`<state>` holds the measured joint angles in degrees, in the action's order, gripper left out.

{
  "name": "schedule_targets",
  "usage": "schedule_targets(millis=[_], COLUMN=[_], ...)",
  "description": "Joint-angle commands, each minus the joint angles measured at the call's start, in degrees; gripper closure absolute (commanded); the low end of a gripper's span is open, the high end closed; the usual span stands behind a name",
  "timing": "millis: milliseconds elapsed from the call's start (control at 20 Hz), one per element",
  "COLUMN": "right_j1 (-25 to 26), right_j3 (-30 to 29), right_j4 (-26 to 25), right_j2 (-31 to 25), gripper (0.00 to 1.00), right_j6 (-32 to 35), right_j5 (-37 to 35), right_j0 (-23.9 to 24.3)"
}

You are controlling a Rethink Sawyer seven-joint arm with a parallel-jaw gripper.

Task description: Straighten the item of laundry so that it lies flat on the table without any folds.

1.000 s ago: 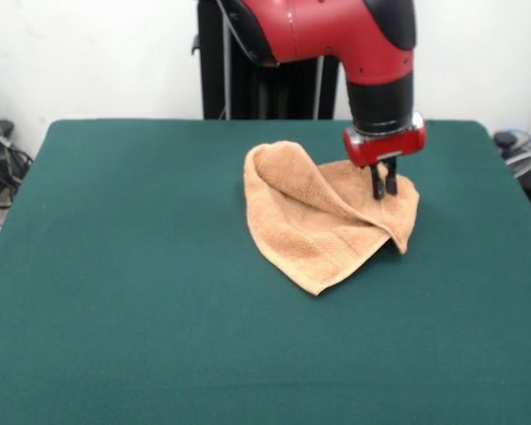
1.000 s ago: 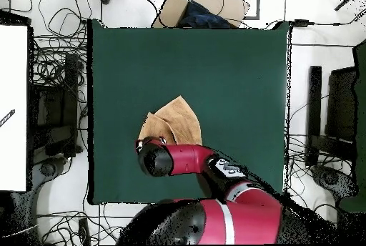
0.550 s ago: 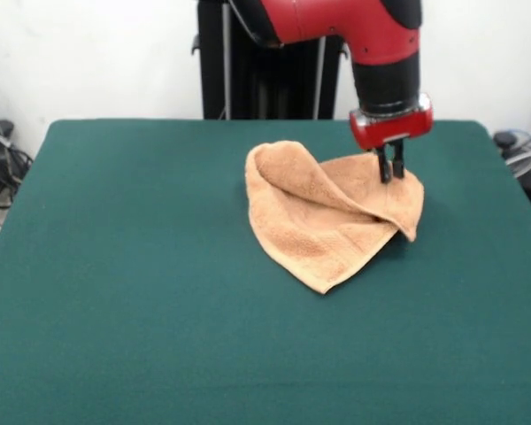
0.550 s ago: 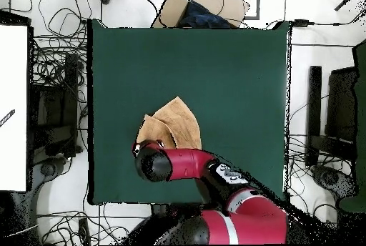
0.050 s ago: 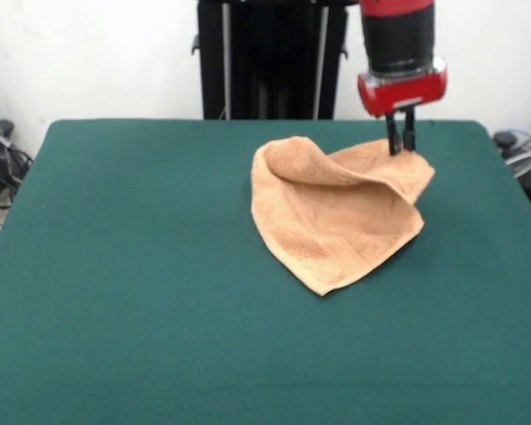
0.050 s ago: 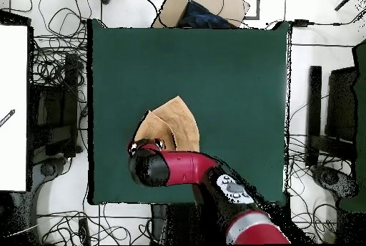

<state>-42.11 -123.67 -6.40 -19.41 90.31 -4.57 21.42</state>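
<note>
The towel (image 5: 336, 217) is pinched at one raised edge by the gripper (image 5: 401, 142), whose fingers are closed on the cloth. The remainder is draped in folds on the green table (image 5: 115, 292), toward its far right area.

Item of laundry (image 5: 336, 212): peach-orange terry towel, folded over itself, upper right of centre in the front view; one corner raised at upper right, a pointed corner toward the lower edge. Table (image 5: 115, 292): dark green felt-like top, filling most of the frame.
</note>
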Motion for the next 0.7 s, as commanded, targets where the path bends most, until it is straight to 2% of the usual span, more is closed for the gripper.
schedule_targets(millis=[50, 250, 450, 550, 700], right_j1=[-6.5, -5.4, -6.4, -8.5, -14.5], right_j3=[-3.5, -4.9, -8.9, -11.6, -15.1], right_j4=[5.1, 5.3, 4.7, 4.7, 6.3], right_j2=[-5.6, -5.9, -5.8, -5.6, -7.0], gripper=[1.00, 1.00, 1.00, 1.00, 1.00], right_j6=[12.4, 12.8, 14.6, 16.0, 17.1], right_j5=[-5.6, -2.8, 1.4, 2.7, 0.4], right_j0=[0.2, 0.6, 1.1, 1.4, 2.7])
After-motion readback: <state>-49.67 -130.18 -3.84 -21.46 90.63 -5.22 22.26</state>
